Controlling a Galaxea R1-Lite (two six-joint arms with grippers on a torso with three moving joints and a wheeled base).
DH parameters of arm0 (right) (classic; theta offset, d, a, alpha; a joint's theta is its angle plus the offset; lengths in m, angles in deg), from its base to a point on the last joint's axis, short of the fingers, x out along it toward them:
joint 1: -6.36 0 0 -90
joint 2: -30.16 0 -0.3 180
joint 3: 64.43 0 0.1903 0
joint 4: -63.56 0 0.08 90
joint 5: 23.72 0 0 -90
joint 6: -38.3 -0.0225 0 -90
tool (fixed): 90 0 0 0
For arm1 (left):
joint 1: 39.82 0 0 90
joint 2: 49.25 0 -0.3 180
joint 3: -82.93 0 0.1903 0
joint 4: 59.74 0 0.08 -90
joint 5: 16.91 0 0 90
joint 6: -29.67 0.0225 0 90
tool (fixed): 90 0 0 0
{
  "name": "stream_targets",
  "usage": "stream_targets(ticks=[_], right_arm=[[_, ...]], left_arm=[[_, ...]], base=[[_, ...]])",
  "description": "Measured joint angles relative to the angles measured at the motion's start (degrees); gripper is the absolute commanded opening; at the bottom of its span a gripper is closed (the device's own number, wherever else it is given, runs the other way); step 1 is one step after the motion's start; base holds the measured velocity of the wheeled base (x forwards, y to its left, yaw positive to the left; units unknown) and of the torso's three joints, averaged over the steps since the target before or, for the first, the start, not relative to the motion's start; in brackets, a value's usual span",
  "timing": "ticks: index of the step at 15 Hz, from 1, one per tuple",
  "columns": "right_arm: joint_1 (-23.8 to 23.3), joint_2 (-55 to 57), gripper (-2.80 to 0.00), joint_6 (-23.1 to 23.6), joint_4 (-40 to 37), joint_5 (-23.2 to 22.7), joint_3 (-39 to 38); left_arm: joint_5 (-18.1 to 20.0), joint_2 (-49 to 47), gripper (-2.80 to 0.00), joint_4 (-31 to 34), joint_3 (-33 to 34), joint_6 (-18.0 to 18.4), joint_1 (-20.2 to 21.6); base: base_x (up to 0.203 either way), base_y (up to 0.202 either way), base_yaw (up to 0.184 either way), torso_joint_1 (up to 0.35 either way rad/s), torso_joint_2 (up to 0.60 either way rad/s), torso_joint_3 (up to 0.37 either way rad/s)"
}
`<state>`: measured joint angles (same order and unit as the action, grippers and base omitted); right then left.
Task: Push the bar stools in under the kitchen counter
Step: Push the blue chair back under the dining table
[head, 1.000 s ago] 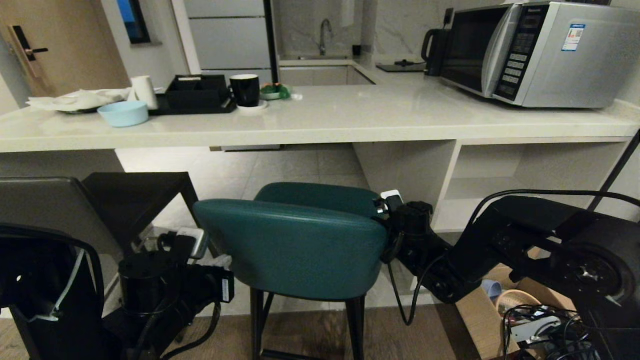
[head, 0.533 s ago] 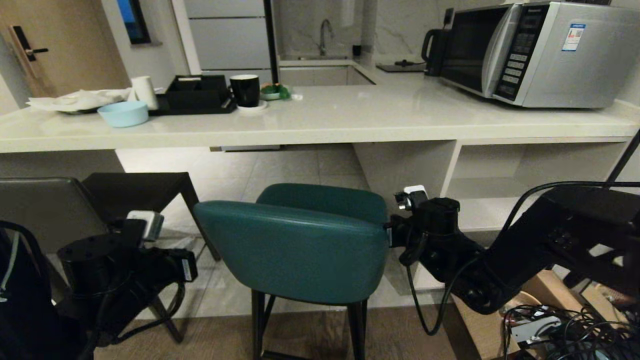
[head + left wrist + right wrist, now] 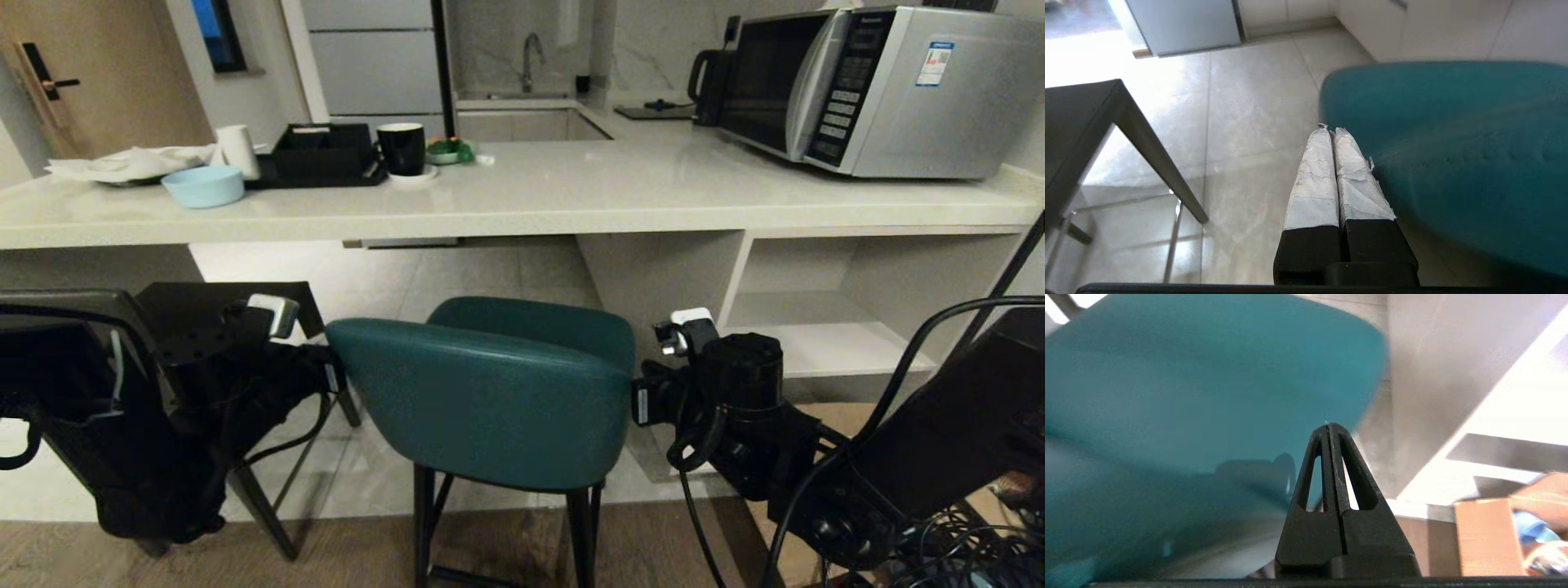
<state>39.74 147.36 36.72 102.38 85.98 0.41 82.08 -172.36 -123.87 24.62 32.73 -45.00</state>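
Observation:
The teal bar stool [image 3: 490,400] stands in front of the kitchen counter [image 3: 531,196], its seat partly under the slab's edge. The dark grey bar stool [image 3: 220,302] is to its left, largely covered by my left arm [image 3: 237,359]. My left gripper [image 3: 1329,130] is shut and empty, lying close along the teal stool [image 3: 1453,143] at its left side. My right arm [image 3: 735,384] reaches to the stool's right side. There my right gripper [image 3: 1329,425] is shut and empty, its tip against the blurred teal backrest [image 3: 1188,396].
On the counter stand a microwave [image 3: 865,90], a kettle [image 3: 710,82], a black mug [image 3: 402,147], a black tray [image 3: 322,151] and a blue bowl [image 3: 202,184]. White open shelving [image 3: 816,327] lies right of the teal stool. A cardboard box [image 3: 1486,535] and cables [image 3: 963,555] sit low right.
My left arm has risen from low down up to the teal stool's left side. My right arm has pulled back a little along the stool's right side. The stool has barely shifted.

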Motion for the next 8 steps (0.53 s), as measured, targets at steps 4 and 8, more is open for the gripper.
stream_targets(ticks=[4,8], right_arm=[[1.42,1.84,-2.8,-0.12,-0.28,0.02,2.12],[-0.5,5.57,-2.8,-0.21,-0.56,0.3,7.57]], left_arm=[[0.38,-2.85,-2.8,0.1,-1.5,-0.15,-0.95],[-0.39,-3.12,-2.8,0.21,-1.47,-0.59,-5.37]], base=[[0.0,0.0,0.0,0.0,0.0,0.0],[0.0,0.0,0.0,0.0,0.0,0.0]])
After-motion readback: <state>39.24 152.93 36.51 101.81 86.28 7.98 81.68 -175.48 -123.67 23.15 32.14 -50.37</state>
